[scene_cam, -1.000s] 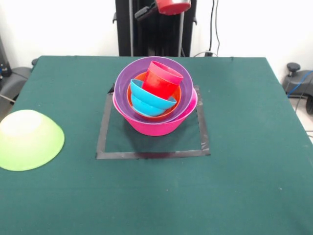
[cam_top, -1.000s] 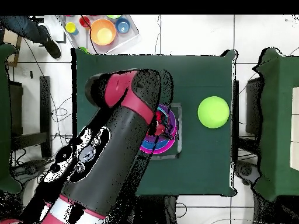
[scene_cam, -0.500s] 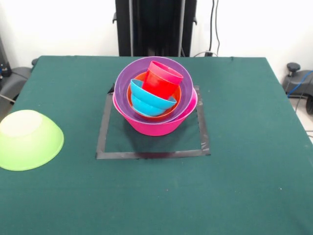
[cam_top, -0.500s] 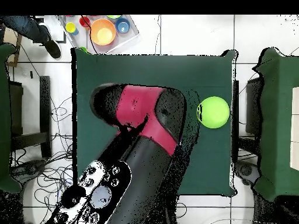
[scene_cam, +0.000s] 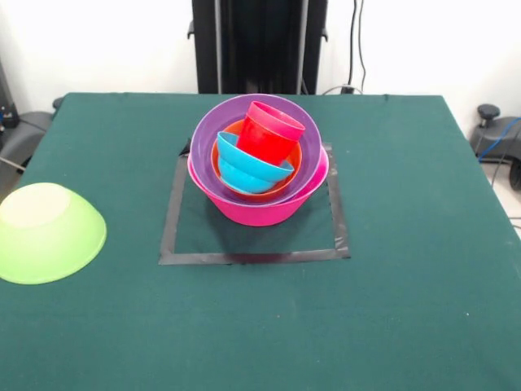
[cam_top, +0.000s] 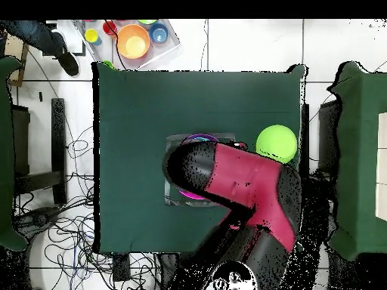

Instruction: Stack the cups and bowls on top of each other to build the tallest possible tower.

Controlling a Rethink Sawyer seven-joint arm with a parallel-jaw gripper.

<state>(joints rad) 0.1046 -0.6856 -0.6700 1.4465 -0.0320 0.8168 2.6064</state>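
Tower [scene_cam: 259, 175] part-built inside the taped square at table centre.
Pink bowl [scene_cam: 264, 208] as base, purple, orange, blue nested, red cup [scene_cam: 270, 132] tilted on top; lime bowl [scene_cam: 47, 231] upturned at nine o'clock, unstacked. End effector hidden, state unclear.

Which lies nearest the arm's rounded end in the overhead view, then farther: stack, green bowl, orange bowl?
1. the stack: directly under the arm's end.
2. the green bowl: right of it, on the table.
3. the orange bowl: top left, off the table.
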